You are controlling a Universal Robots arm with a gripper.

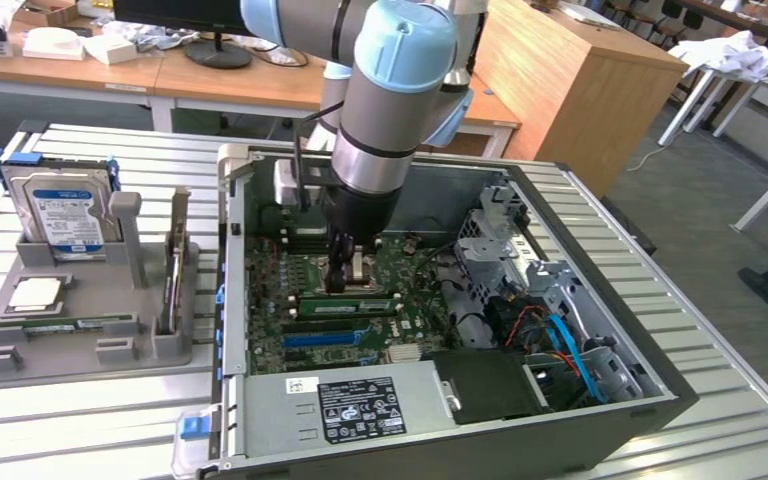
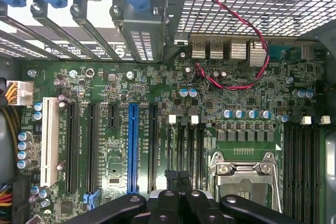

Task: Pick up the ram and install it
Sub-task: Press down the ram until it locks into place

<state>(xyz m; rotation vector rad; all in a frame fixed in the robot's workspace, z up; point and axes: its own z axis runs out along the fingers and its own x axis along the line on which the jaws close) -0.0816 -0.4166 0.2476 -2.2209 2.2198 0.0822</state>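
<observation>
The ram [image 1: 344, 305], a narrow green stick with a white sticker, stands on edge in a slot of the motherboard [image 1: 277, 270] inside the open computer case. My gripper [image 1: 345, 282] hangs straight down over the middle of it, shut, tips right at its top edge. Whether they touch it I cannot tell. In the wrist view the dark fingers [image 2: 165, 203] meet at the gripper [image 2: 177, 176], above the black memory slots [image 2: 195, 145] with white clips. Nothing shows between the fingers.
A blue slot [image 1: 324, 338] lies beside the ram, the processor socket [image 2: 241, 177] on its other side. Drive cages and cables [image 1: 544, 320] sit at the exterior view's right. On the left a grey holder [image 1: 144, 345] carries a hard drive [image 1: 64, 210], an upright card [image 1: 177, 255] and a second green stick [image 1: 64, 325].
</observation>
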